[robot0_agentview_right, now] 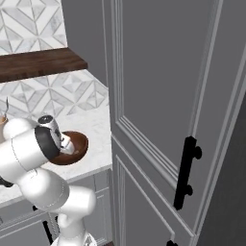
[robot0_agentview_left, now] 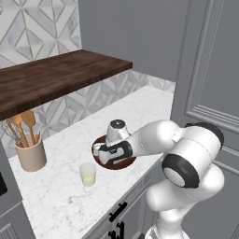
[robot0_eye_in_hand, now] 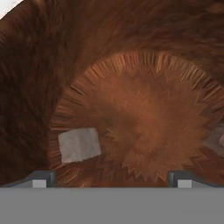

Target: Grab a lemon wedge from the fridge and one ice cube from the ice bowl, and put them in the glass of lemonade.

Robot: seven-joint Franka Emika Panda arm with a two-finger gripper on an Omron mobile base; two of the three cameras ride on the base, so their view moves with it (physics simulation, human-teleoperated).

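**Ice bowl under the open gripper, one cube clearly in sight**

The ice bowl stands on the white marble counter, near its front edge and toward the right end, just beside the tall grey cabinet. I think it is put there so that the arm can reach down into it from above, and this is exactly how the arm is placed now: the gripper hangs over the inside of the bowl, pointing down at the brown bottom. Its two fingertips stand wide apart and nothing is between them, so it holds nothing yet.

Inside the bowl I can count one ice cube, pale and square, lying on the bottom near the left fingertip. A second pale patch shows at the right edge of the hand view, but it is cut off and I cannot tell if it is another cube.

The glass of lemonade waits on the counter just left of the bowl, close enough for a short carry. I count one glass, one bowl, and one beige cup with wooden utensils farther left, near the patterned wall. A dark wooden shelf hangs above the counter.
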